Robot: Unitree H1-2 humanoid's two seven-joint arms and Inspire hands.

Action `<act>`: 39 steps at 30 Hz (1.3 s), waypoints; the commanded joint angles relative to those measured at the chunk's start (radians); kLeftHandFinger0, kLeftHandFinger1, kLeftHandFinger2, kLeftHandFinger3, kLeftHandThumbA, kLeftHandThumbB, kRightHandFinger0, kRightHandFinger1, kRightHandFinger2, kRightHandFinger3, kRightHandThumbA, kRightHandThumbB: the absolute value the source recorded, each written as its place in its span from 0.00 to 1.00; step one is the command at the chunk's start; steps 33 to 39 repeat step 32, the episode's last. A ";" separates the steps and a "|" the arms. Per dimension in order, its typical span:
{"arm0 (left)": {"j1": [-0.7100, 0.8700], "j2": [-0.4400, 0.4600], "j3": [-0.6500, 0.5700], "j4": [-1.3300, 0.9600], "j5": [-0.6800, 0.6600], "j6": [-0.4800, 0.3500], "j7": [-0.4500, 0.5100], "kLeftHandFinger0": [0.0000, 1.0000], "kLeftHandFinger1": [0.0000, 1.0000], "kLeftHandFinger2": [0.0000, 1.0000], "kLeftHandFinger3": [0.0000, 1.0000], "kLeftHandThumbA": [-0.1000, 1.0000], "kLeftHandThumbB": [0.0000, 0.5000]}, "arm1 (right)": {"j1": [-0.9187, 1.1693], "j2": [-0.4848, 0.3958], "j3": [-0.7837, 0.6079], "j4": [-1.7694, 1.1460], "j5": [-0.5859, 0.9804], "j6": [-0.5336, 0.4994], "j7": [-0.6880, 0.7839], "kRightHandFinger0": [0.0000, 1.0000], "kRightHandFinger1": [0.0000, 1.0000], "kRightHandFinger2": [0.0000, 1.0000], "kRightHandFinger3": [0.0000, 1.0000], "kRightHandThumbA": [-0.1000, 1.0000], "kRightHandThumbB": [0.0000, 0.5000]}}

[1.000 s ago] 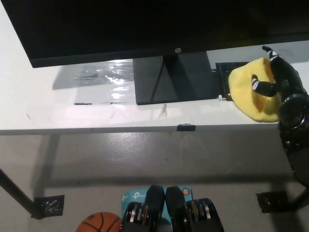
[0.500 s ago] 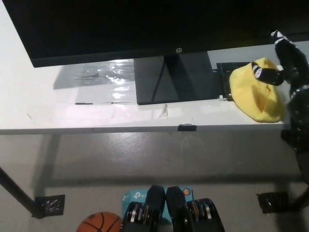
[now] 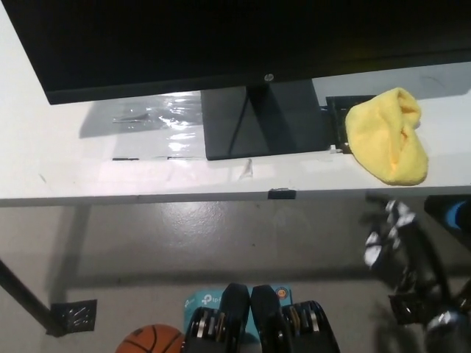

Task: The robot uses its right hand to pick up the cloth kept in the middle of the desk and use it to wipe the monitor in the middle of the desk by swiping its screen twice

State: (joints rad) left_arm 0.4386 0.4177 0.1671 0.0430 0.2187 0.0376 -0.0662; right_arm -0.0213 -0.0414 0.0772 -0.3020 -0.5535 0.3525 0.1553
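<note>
You'll see the biggest change at the right: half a second ago your black right hand [image 3: 397,246] was up on the desk with its fingers resting on the yellow cloth [image 3: 388,134]; now it has drawn back off the desk entirely and is at the near right, in front of the desk edge and over the floor. It is blurred, so you cannot tell whether its fingers are apart or together, but nothing yellow is in it. The cloth has stayed behind on the white desk [image 3: 88,169], lying in a crumpled mound at the right, just right of the monitor's stand [image 3: 261,121] and touching a small dark object [image 3: 337,118] beside the base. Its shape looks a little fuller than before, with no hand pressing on it.

The monitor [image 3: 221,37] spans the far side of the view, its dark screen unlit with a small logo on the lower bezel. Your left hand is not in view.

On the desk left of the stand lies a sheet of clear, shiny plastic film [image 3: 158,118]. A small dark clip [image 3: 282,193] sits at the desk's near edge. Below, the floor is grey concrete; an orange basketball [image 3: 151,340] rests at the near left, next to a black desk leg with its foot plate [image 3: 71,315].
</note>
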 commanded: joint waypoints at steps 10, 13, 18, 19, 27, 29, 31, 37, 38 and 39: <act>-0.041 0.038 -0.004 -0.004 0.009 -0.019 -0.005 0.54 0.55 0.70 0.91 0.20 0.01 | -0.040 0.085 -0.085 0.431 0.222 -0.505 -0.260 0.05 0.19 0.49 0.86 0.07 0.23; -0.065 0.042 -0.005 0.017 0.004 -0.036 -0.006 0.52 0.54 0.69 0.90 0.21 0.01 | -0.059 0.066 -0.088 0.451 0.245 -0.503 -0.220 0.04 0.16 0.47 0.87 0.05 0.23; -0.082 0.047 -0.011 0.023 0.013 -0.013 -0.012 0.53 0.55 0.70 0.92 0.22 0.00 | -0.073 0.042 -0.088 0.516 0.252 -0.518 -0.191 0.04 0.12 0.41 0.85 0.07 0.24; -0.083 0.046 -0.011 0.021 0.013 -0.006 -0.013 0.53 0.55 0.70 0.92 0.21 0.00 | -0.076 0.038 -0.086 0.527 0.253 -0.531 -0.191 0.04 0.12 0.41 0.85 0.07 0.24; -0.087 0.044 -0.005 0.006 0.001 -0.004 -0.019 0.54 0.56 0.71 0.91 0.22 0.01 | -0.093 0.011 -0.056 0.556 0.228 -0.545 -0.195 0.05 0.09 0.39 0.89 0.14 0.24; -0.110 0.043 -0.010 0.019 0.006 -0.004 -0.018 0.53 0.56 0.72 0.91 0.23 0.00 | -0.109 0.004 -0.059 0.559 0.233 -0.545 -0.195 0.05 0.10 0.40 0.89 0.14 0.23; -0.115 0.047 -0.008 0.023 0.005 -0.013 -0.018 0.53 0.55 0.71 0.91 0.24 0.00 | -0.114 0.005 -0.058 0.559 0.237 -0.543 -0.197 0.06 0.11 0.41 0.89 0.14 0.22; -0.115 0.047 -0.008 0.023 0.005 -0.013 -0.018 0.53 0.55 0.71 0.91 0.24 0.00 | -0.114 0.005 -0.058 0.559 0.237 -0.543 -0.197 0.06 0.11 0.41 0.89 0.14 0.22; -0.115 0.047 -0.008 0.023 0.005 -0.013 -0.018 0.53 0.55 0.71 0.91 0.24 0.00 | -0.114 0.005 -0.058 0.559 0.237 -0.543 -0.197 0.06 0.11 0.41 0.89 0.14 0.22; -0.115 0.047 -0.008 0.023 0.005 -0.013 -0.018 0.53 0.55 0.71 0.91 0.24 0.00 | -0.114 0.005 -0.058 0.559 0.237 -0.543 -0.197 0.06 0.11 0.41 0.89 0.14 0.22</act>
